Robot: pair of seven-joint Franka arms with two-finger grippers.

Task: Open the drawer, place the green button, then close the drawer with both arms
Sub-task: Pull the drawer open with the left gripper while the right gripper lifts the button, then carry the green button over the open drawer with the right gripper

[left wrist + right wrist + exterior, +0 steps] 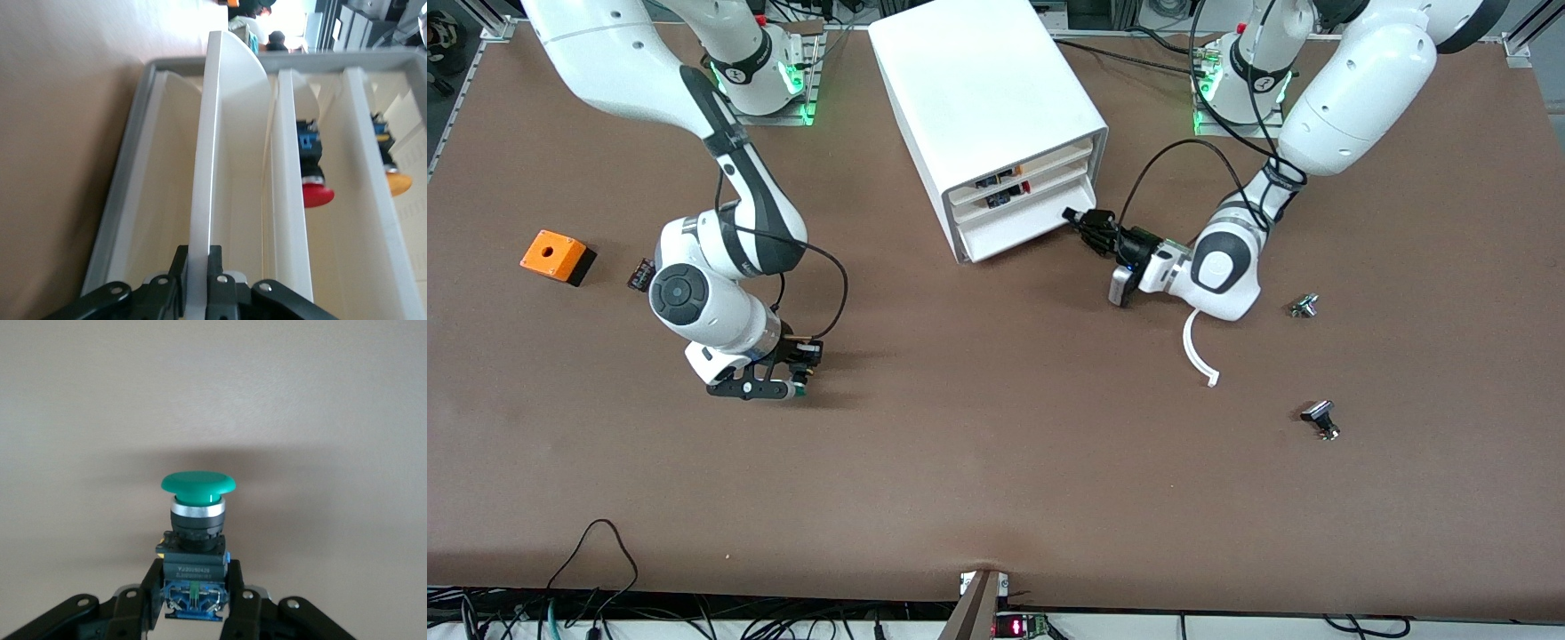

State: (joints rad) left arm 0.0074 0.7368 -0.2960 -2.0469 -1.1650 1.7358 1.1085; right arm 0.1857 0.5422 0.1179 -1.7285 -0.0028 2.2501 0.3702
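Pinching the drawer (1021, 227) lip, the left gripper (1074, 216) sits at the cabinet's (985, 98) four o'clock; the right gripper (796, 378) fingers clasp the button (197, 520) low over the desk (996, 462).

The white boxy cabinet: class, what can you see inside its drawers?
In the white boxy cabinet, two drawers hold red-capped and orange-capped push buttons. The shallow white plastic drawer pinched by the left gripper shows nothing inside; the fourth drawer's contents are hidden.

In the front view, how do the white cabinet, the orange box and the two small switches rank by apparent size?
1. White cabinet, largest.
2. Orange box.
3. The two switches, which look alike, so I leave them unranked.
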